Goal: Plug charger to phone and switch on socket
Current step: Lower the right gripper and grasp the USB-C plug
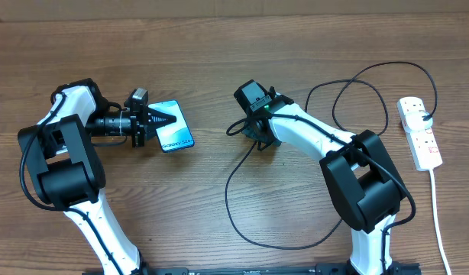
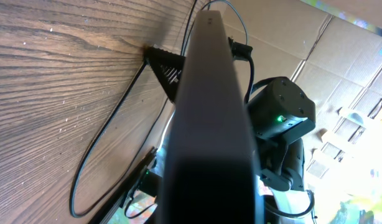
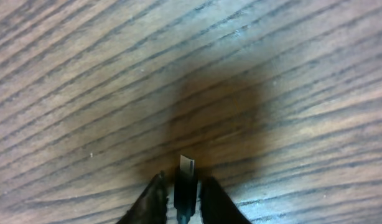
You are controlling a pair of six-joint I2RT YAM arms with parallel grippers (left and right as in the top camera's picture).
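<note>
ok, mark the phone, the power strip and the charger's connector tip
Slim blue-screen smartphone (image 1: 177, 134): overhead view, on its screen.
White elongated power strip (image 1: 420, 131): overhead view, mid-body.
Black charger connector tip (image 3: 186, 167): right wrist view, metal end.

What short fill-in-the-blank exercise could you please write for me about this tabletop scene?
1. The left gripper is shut on the ___.
2. The charger's connector tip sits between the fingers of the ___ gripper.
3. The cord leaving the socket is coloured ___.
Missing words: phone; right; white.
</note>
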